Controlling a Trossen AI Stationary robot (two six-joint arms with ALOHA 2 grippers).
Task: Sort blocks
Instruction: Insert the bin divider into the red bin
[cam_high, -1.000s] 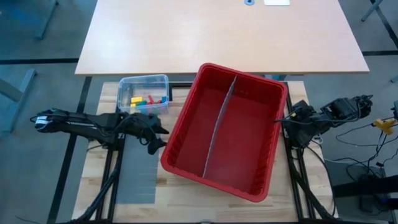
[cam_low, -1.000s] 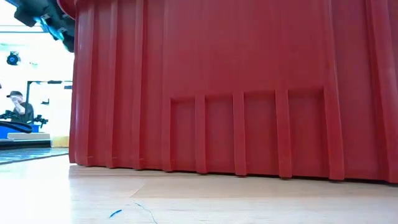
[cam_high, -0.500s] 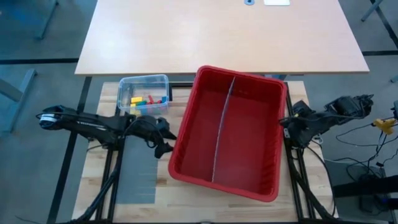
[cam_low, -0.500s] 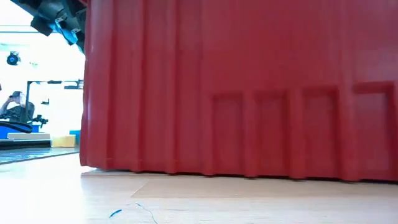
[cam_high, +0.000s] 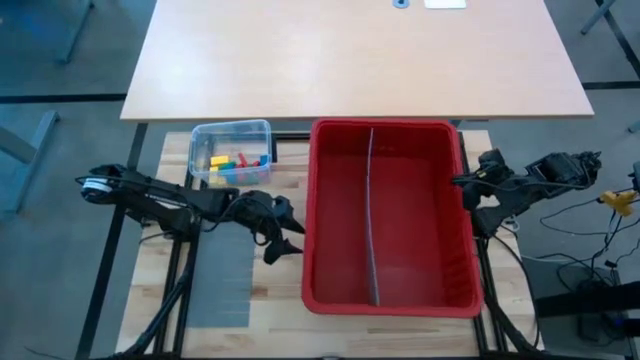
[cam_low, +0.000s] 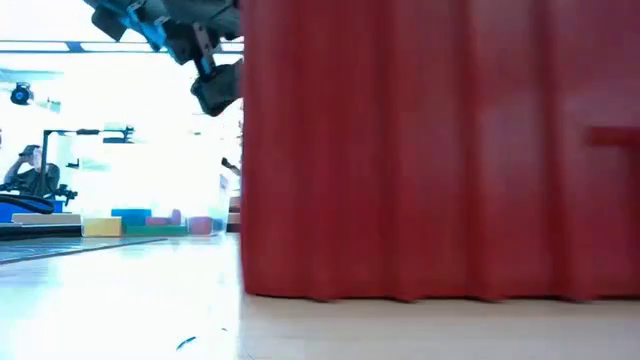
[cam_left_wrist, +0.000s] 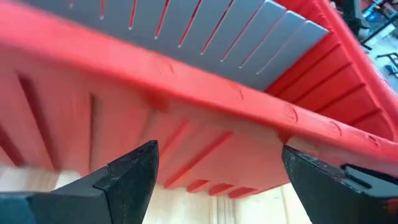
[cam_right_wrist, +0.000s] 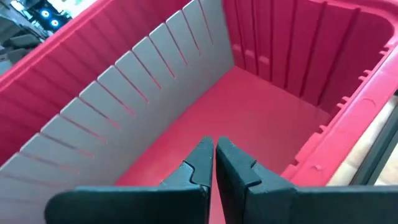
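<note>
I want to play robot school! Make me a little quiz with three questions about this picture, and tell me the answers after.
1. True or false: the red bin has blocks inside it.
2. What splits the red bin into two halves?
A. a grey divider
B. a rope
C. a yellow bar
3. Which gripper is open, the left gripper or the right gripper?

Key:
1. False. The blocks sit in the clear tub.
2. A.
3. The left one, beside the bin; the right one is shut at the bin's other side.
</note>
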